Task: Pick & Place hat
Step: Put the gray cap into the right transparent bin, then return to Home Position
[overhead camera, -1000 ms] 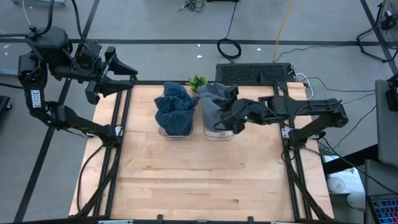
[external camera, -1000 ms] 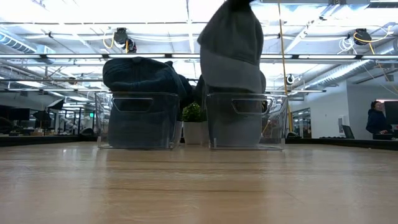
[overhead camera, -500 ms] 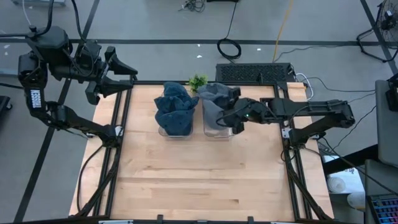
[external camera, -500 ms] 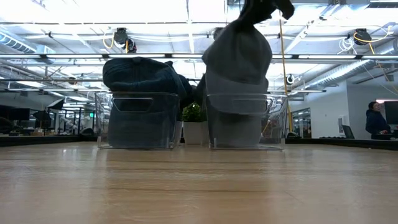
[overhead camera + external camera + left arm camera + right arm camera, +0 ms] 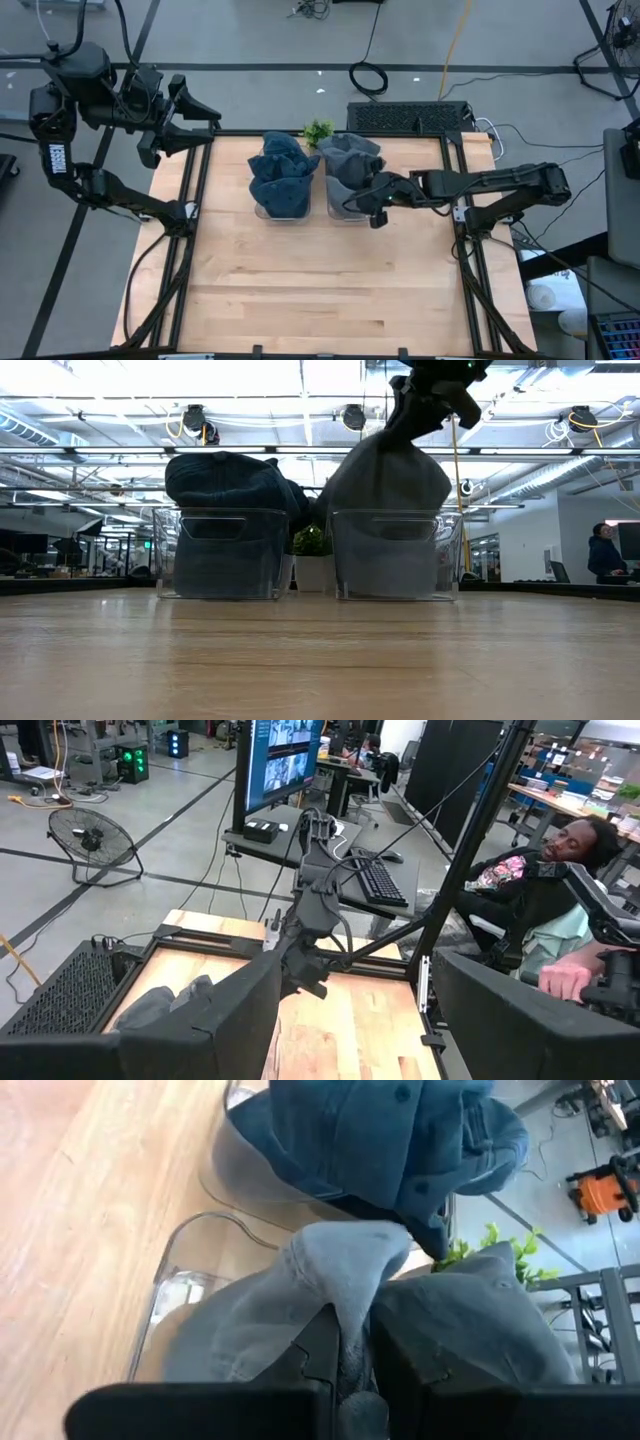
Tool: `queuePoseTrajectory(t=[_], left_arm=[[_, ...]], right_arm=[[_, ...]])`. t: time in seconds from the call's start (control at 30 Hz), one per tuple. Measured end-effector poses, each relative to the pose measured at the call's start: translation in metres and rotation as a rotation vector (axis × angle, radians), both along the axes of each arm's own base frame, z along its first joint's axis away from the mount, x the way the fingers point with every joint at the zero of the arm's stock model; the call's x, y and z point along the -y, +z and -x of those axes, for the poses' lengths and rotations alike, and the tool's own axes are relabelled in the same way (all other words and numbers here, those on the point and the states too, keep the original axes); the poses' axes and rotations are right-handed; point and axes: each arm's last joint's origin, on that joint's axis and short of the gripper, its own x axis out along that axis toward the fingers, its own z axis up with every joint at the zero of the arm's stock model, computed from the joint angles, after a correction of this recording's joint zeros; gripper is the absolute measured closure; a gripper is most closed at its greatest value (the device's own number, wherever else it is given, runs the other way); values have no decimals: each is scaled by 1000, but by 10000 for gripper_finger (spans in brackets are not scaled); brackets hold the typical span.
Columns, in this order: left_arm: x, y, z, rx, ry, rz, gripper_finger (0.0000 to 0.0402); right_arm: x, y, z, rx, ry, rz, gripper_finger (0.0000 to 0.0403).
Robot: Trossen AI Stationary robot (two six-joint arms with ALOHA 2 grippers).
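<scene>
Pinching the grey hat (image 5: pixel 350 1295), apparently, the right claw (image 5: pixel 345 1342).

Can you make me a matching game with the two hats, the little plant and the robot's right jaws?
Things:
1. blue hat
2. grey hat
3. small green plant
4. right gripper

Places or states:
A. behind the two clear bins, at the table's far edge
B. piled in the left clear bin
C. jaws pinched shut on grey fabric
D. in the right clear bin, pulled up at one corner

Pairs: 1-B, 2-D, 3-A, 4-C
</scene>
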Motion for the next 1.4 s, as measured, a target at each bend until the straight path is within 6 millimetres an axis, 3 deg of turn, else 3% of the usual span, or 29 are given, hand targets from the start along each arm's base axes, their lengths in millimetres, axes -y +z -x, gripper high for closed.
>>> queuePoseTrajectory(t=[0.33,0.73,0.93,1.13,1.4], left_arm=[[-1,-1,-3,-6,0,1,133],[-1,-1,-3,-8,2,15,133],[-1,-1,-3,-3,-6,-41,133],[-1,3,-1,29,19,-66,133],[-2,2,1,19,74,-59,133]], right_arm=[[2,-22,0,14,2,-14,372],[3,-18,3,59,-14,-35,224],[3,6,19,171,-24,-41,159],[2,35,42,330,-32,-82,132],[-9,97,67,892,-18,-283,142]])
